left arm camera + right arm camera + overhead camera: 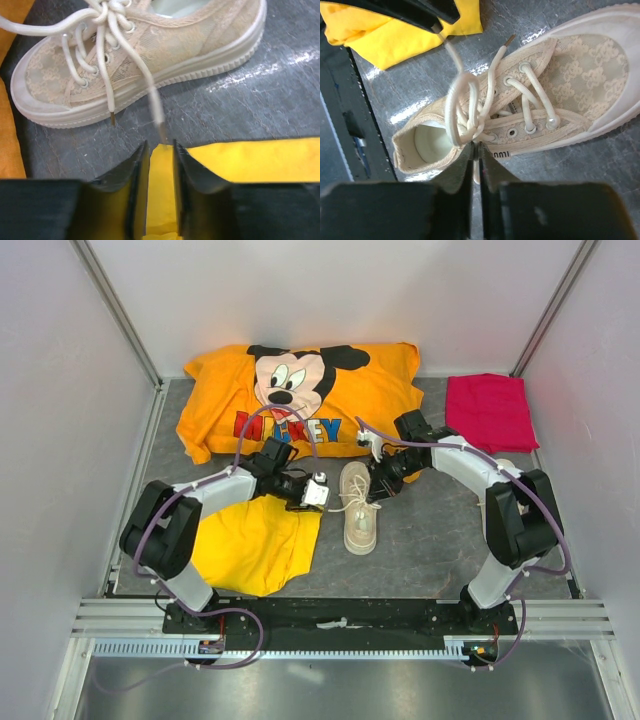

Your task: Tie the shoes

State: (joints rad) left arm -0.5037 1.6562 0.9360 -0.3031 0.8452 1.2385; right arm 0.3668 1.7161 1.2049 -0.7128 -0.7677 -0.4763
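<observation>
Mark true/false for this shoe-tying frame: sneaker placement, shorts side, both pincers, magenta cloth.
1. The cream-beige lace-fabric sneaker stands on the bare grey table. True.
2. The yellow fabric shorts lie on the right arm's side. False: they lie on the left arm's side, beside the sneaker.
3. The left pincer is shut. False: its fingers stand apart, with yellow cloth showing through the gap.
4. The right pincer is closed on the thin white lace by the eyelets. True.
5. The folded magenta cloth lies on the orange Mickey T-shirt. False: it lies apart from the shirt, at the far right corner.
</observation>
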